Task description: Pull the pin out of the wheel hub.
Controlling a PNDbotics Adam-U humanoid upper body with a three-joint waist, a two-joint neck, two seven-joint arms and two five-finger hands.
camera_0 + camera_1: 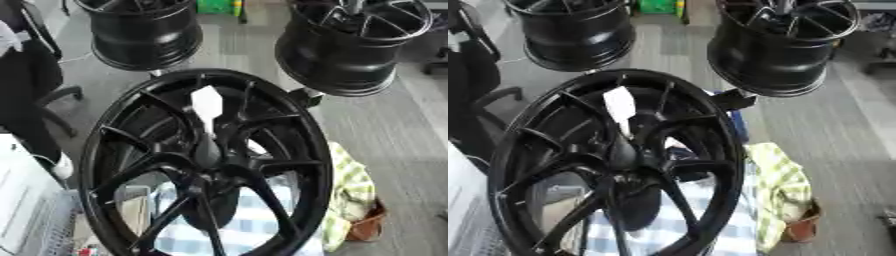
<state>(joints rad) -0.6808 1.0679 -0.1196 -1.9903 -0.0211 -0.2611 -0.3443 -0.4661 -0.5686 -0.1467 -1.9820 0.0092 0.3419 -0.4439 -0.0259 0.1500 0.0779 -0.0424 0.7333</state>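
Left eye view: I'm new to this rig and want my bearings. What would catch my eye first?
A large black wheel hub fills the near centre, spokes facing the camera, with a white tag on the tip of the cone at its hub. Two more black wheels hang behind it, one upper left and one upper right. A yellow-green checked cloth lies at its right; no robot hand shows.

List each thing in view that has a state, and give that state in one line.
Near wheel: flat, face up, a white tag standing on the hub's cone.
Pin: cannot make out at the hub.
Far left wheel: flat, face up, behind.
Far right wheel: flat, face up, behind.
Green checked cloth: crumpled, right of the near wheel.
Hands: not in view.
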